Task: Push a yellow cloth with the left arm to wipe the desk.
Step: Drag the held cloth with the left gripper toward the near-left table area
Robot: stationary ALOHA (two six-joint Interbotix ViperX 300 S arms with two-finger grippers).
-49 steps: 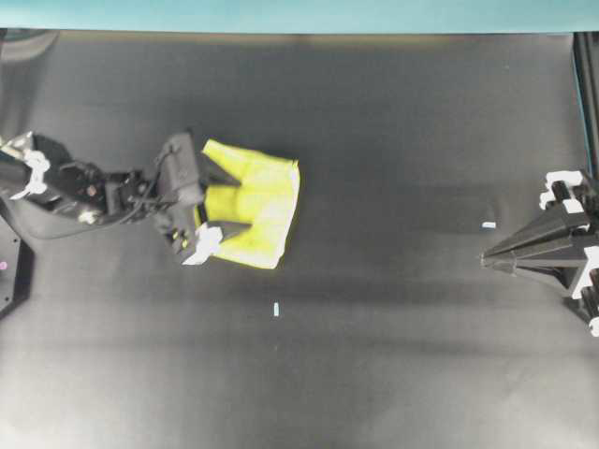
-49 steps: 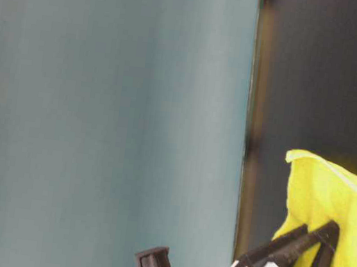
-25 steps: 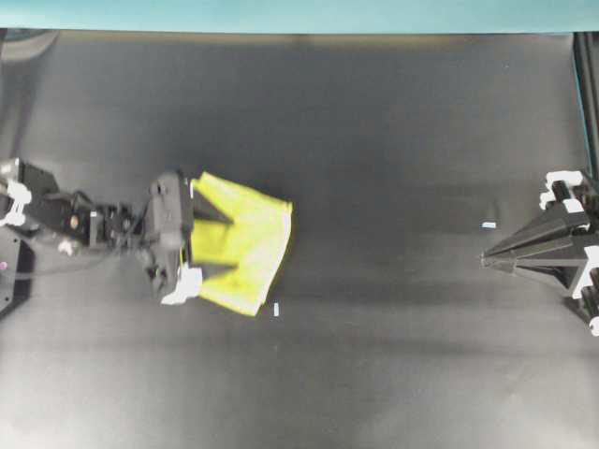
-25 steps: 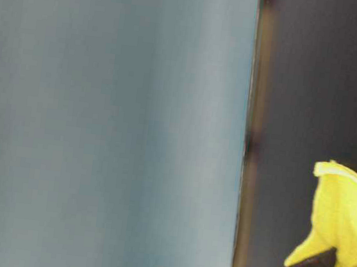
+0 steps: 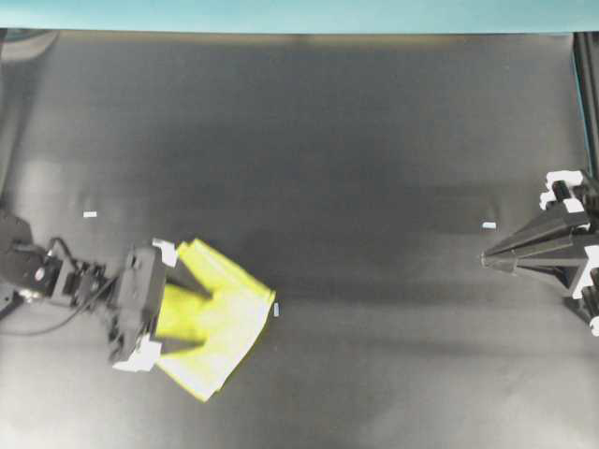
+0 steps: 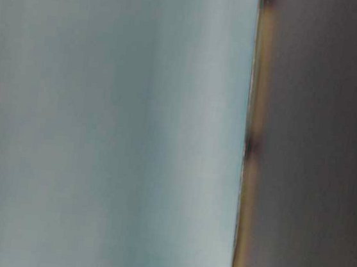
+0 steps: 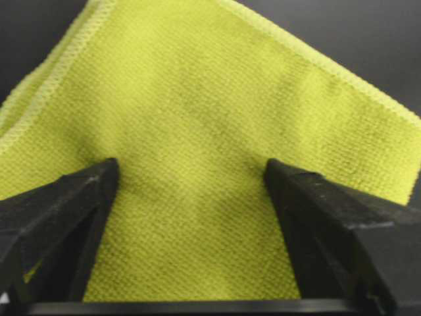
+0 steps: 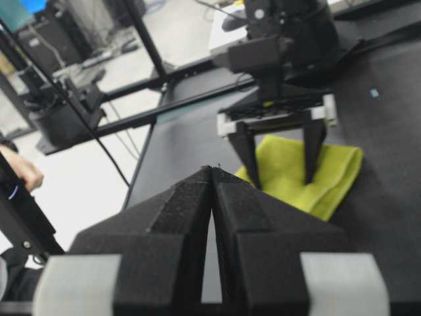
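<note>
Cloth [image 5: 213,327] and left gripper [image 5: 178,318], fingers spread wide and pressed on it, had slid to lower left mid-wipe; the next stroke probably needed steady downward pressure.

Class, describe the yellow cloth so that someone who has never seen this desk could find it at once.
Start with the wide black desk seen from overhead and look to its lower left, where the left arm reaches in. Under the open left gripper, whose two fingers press down on it, lies the yellow cloth, folded and turned cornerwise. It is the only brightly coloured thing on the dark surface.
</note>
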